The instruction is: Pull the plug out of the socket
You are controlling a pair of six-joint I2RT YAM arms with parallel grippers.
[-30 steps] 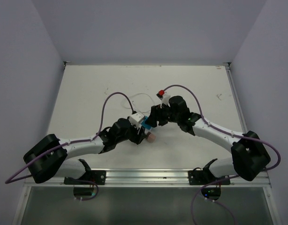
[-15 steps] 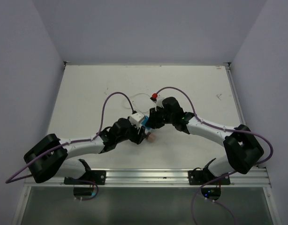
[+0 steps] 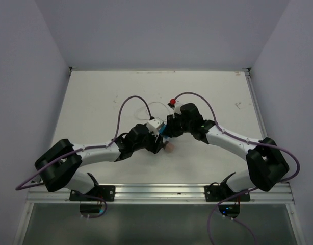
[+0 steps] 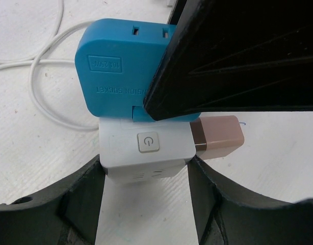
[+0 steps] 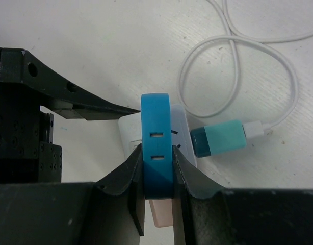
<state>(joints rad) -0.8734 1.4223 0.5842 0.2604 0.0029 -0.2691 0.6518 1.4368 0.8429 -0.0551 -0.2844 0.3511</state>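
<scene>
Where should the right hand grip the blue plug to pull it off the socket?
Pinch the blue plug across its two broad flat faces, coming from the side opposite the left hand, which clamps the socket. It is a thin slab, so those faces give flat contact; the right hand grips so now.

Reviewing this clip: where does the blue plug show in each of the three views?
Top external: blue plug mid-frame, just up-left of the pink plug.
Left wrist: upper middle, against the white socket.
Right wrist: centre, pinched in the right claw.
Shared landmark: the pink plug, lower right in left wrist, bottom centre in right wrist.
</scene>
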